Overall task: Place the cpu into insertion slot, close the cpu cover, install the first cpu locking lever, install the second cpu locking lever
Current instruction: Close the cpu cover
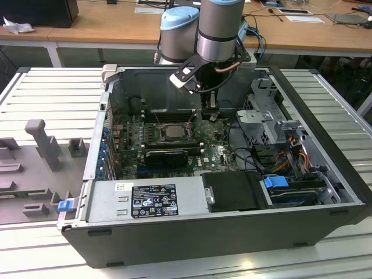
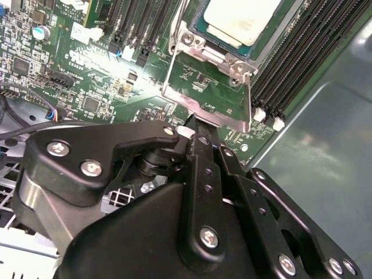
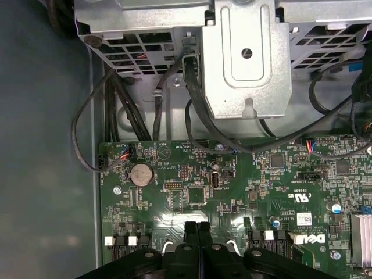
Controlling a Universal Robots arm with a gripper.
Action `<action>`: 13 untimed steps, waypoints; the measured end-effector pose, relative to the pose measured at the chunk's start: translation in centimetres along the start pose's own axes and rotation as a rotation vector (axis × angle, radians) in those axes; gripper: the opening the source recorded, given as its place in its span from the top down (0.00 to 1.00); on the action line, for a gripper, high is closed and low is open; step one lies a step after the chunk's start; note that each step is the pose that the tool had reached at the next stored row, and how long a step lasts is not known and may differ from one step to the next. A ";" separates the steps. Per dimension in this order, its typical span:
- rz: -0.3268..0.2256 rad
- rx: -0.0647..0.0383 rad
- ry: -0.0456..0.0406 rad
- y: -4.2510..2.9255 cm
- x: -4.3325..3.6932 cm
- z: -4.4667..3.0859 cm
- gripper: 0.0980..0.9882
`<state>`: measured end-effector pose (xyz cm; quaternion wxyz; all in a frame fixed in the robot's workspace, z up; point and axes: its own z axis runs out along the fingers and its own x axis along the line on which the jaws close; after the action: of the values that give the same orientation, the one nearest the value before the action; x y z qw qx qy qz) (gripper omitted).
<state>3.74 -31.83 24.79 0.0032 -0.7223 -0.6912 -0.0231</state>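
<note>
Closest to lens: tool [image 2: 196, 129], fingers pressed together, tips at free edge of cpu cover [image 2: 203, 107]. Cover swung open, tilted up off insertion slot [image 2: 203, 52]. Cpu [image 2: 238, 20] seated in slot, silver top up. Green motherboard [image 2: 116, 75] around, memory slots [image 2: 302, 58] beside; open computer case [image 1: 203, 238] on tabletop [image 1: 46, 93].

Bright even room light — white glare on cpu [image 2: 237, 20], board [image 3: 232, 197]; case [image 1: 151, 87] interior shadowed.
</note>
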 end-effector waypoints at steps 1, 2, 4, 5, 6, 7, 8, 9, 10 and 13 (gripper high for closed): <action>0.000 0.000 0.0000 -0.04 0.00 0.00 0.99; 0.000 0.000 -0.0001 -0.08 0.00 0.00 0.99; 0.000 0.000 0.0000 -0.13 -0.01 0.00 0.99; 0.000 0.000 -0.0001 -0.15 -0.01 -0.01 0.99; 0.000 0.000 -0.0001 -0.19 -0.01 -0.01 0.99; 0.000 0.000 0.0000 -0.21 -0.01 -0.01 0.99; 0.000 0.000 -0.0001 -0.22 -0.01 -0.01 0.99; 0.000 0.000 0.0000 -0.26 -0.01 -0.01 0.99; 0.000 0.000 -0.0001 -0.29 -0.01 -0.01 0.99; 0.000 0.000 0.0000 -0.34 -0.02 -0.01 0.99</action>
<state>3.39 -31.83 24.79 0.0032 -0.7223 -0.6912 -0.0231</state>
